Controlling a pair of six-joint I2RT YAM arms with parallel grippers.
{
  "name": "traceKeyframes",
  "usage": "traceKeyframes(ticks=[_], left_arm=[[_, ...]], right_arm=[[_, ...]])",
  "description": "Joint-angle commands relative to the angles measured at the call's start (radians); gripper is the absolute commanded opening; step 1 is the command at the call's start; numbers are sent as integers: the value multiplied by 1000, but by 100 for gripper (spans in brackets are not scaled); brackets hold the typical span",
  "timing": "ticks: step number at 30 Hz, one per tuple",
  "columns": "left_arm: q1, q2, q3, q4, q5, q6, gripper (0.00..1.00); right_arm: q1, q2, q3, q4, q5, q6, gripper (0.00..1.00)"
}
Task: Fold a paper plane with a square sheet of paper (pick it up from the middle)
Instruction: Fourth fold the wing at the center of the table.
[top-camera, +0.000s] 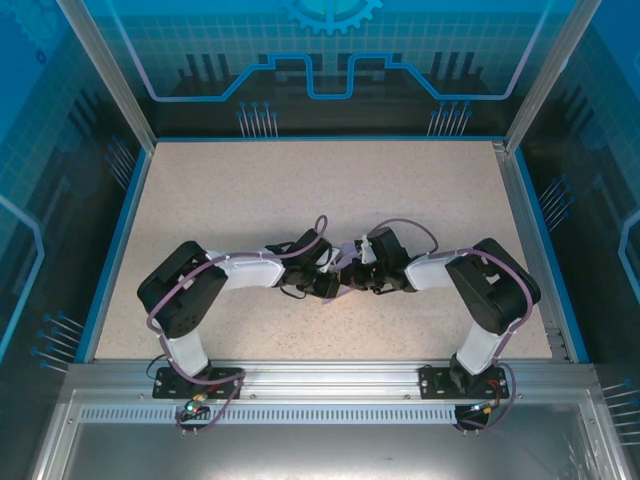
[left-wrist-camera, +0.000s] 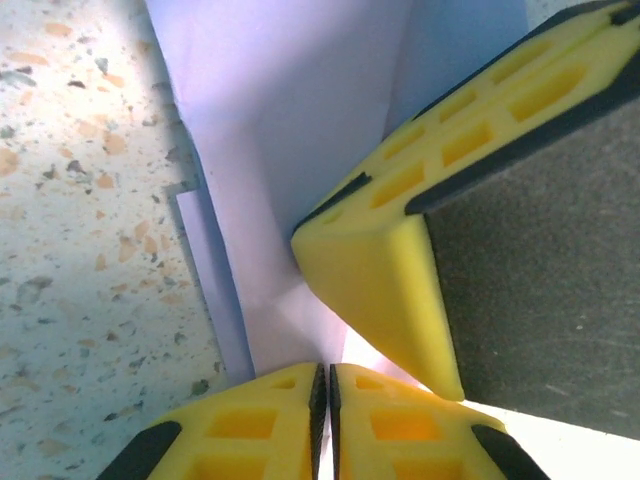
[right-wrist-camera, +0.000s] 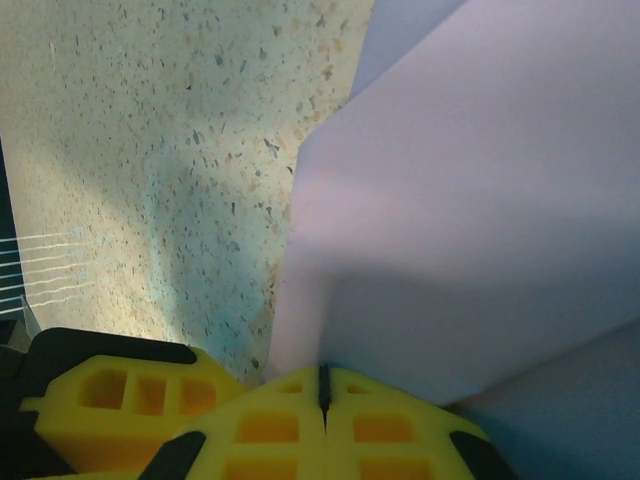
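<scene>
The lavender sheet of paper is folded over on itself, with a crease and a layered edge lying on the speckled table. My left gripper is closing on its near edge. My right gripper is shut on a raised fold of the same paper. The two grippers meet tip to tip at the table's middle, left gripper beside right gripper. The right gripper's yellow fingers press in from the right. From this close I cannot tell whether the folds make a paper plane shape.
The beige speckled table stretches wide behind and beside the arms, bounded by blue rails and metal frame posts. A yellow finger of the left gripper sits at the lower left of the right wrist view.
</scene>
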Motion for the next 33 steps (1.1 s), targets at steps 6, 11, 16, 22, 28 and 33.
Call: traceKeyframes(ticks=[6,11,16,22,28,33], left_arm=[[-8,9,-105,-46,-62,48,13],[-19,9,-141,-50,-102,66,12],[-27,14,-168,-52,-118,74,11],[-29,-1,-175,-67,-115,74,11],[-29,-10,-182,-67,-113,70,11],[-30,-8,-184,-69,-115,71,11]], right_arm=[[-28,-26,-12,-192,125,4,5],[-59,-12,21,-214,161,-15,5],[-102,-19,45,-261,214,-30,4],[-163,-2,82,-288,222,-71,5],[-219,39,143,-326,224,-124,4],[-277,61,184,-351,213,-162,4]])
